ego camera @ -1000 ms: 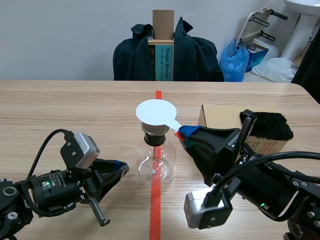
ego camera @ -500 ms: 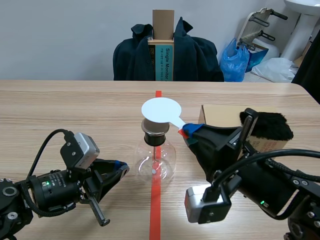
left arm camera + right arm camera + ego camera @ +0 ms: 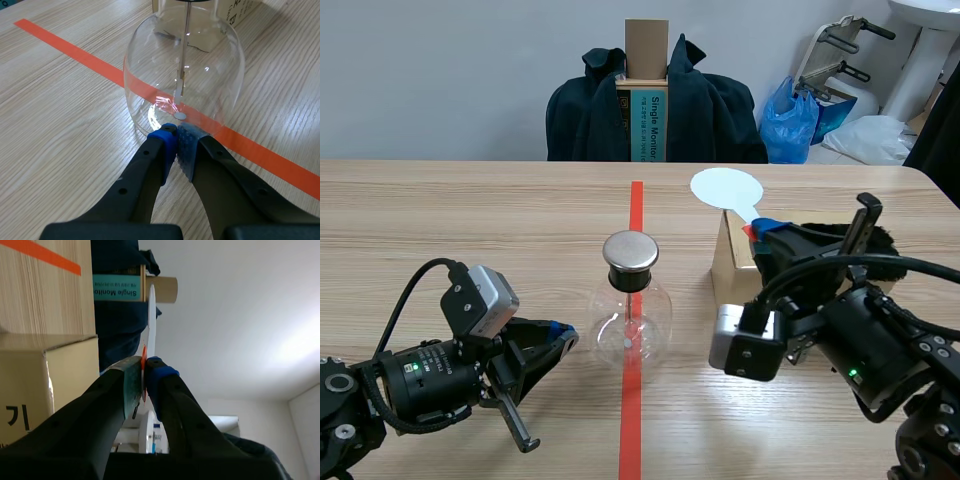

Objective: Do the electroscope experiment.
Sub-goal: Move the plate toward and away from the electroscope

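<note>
1. Electroscope (image 3: 631,315): a clear glass flask with a metal cap (image 3: 630,252). It stands upright at the middle of the desk, on the red tape line (image 3: 636,200). In the left wrist view, a thin rod hangs straight down inside the flask (image 3: 185,75).
2. Left gripper (image 3: 560,338): it lies low on the near-left part of the desk. Its fingers are together and the pads meet (image 3: 176,137). The tips sit at the foot of the flask; contact cannot be confirmed. It holds nothing.
3. Right gripper (image 3: 760,232): it is raised toward the desk's right edge and clamped (image 3: 145,367) on the stem of a white paddle (image 3: 725,188). The disc stands clear above a cardboard box (image 3: 734,255), well apart from the cap.
4. Black fur (image 3: 888,248): it lies on the box behind that gripper.
5. Judgement: the step in hand appears to be moving the disc away from over the cap.
6. Recommendations:
   - Grip the stem only.
   - Keep the disc off the cardboard.
   - Lower the disc flat over the cap.
   - Let the left tips steady the flask without pushing it.
</note>
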Available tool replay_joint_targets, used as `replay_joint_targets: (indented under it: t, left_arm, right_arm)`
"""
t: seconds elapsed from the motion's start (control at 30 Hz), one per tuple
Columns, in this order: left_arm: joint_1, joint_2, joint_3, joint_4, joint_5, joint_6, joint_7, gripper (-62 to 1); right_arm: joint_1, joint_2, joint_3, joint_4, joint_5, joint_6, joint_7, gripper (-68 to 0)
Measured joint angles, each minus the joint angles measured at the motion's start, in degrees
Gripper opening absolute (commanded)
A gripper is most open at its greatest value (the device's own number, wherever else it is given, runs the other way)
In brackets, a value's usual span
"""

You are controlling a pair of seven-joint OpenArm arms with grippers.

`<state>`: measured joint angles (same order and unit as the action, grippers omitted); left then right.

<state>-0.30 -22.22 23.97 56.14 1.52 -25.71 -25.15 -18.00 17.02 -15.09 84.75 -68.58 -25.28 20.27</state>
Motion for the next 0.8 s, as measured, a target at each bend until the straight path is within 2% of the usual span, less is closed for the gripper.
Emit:
replay_joint_targets:
  t: [0.13, 0.33, 0.8]
  left_arm:
    - [0.0, 0.0, 0.0, 0.0, 0.0, 0.0, 0.0, -57.8]
    - [0.0, 0.0, 0.0, 0.0, 0.0, 0.0, 0.0, -57.8]
    - [0.0, 0.0, 0.0, 0.0, 0.0, 0.0, 0.0, -57.8]
  right_arm:
    - [0.0, 0.2, 0.0, 0.0, -0.7, 0.0, -0.8, -66.9]
    - [0.0, 1.3, 0.0, 0.0, -0.7, 0.0, 1.9, -66.9]
    - [-0.2, 1.3, 0.0, 0.0, -1.1, -0.4, 17.7, -66.9]
